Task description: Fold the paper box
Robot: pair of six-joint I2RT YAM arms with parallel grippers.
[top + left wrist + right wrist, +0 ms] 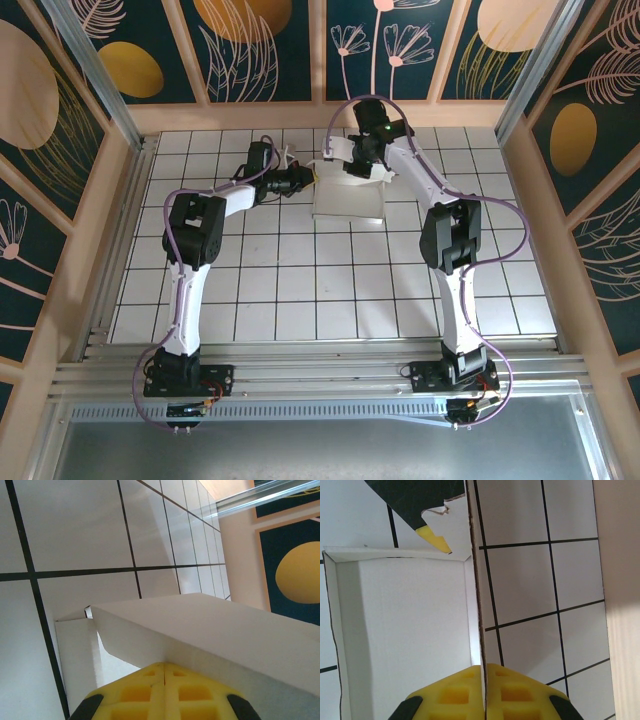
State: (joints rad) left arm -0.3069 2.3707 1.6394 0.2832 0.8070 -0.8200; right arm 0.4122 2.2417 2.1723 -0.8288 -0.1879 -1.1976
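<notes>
The paper box (350, 205) is a shallow white cardboard tray lying on the far middle of the tiled table. Seen from the right wrist, its open inside (410, 630) lies to the left of one upright side wall, and my right gripper (484, 666) is shut on that wall's edge. In the top view the right gripper (365, 168) is at the box's far edge. My left gripper (312, 178) is at the box's left side. Its yellow fingertips (164, 663) are shut together with nothing between them, their tip against the outside of a box wall (225, 635). The left gripper's tip (437, 540) also shows at the box's corner.
The white tiled table (300, 290) with black grid lines stretches open toward the near edge. Wooden walls with dark painted panels (560, 200) close it in on three sides. A metal rail (260, 497) runs along the table's near edge. A wooden border (620, 605) lies beyond the right gripper.
</notes>
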